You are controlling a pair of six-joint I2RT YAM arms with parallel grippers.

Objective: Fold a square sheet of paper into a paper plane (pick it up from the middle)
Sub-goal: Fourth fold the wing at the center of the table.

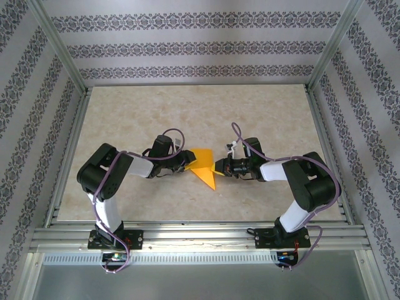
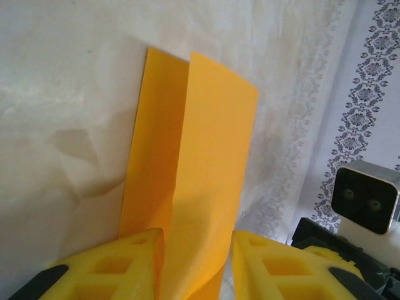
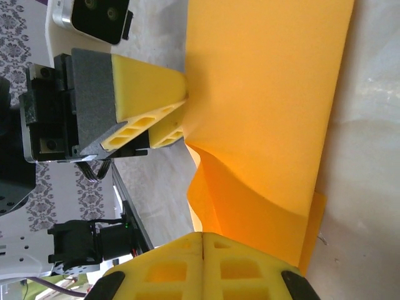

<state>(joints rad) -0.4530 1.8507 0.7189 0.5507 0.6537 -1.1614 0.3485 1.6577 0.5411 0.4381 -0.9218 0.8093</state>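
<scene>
Folded orange paper [image 1: 203, 167] lying between both arms: right end effector [image 3: 203, 240] pinching its near edge closed, left end effector [image 2: 197, 250] straddling it, grip unclear.

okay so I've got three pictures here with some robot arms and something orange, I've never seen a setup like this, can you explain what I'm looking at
Two robot arms are bolted to the near edge of a table. One picture looks down from above; the other two come from cameras on each wrist, so the yellow blocks are that arm's own fingers. The orange thing is a partly folded sheet of paper. The right gripper is shut on one edge of it. The left gripper has paper between its fingers, jaws apart, so whether it grips is unclear.
</scene>
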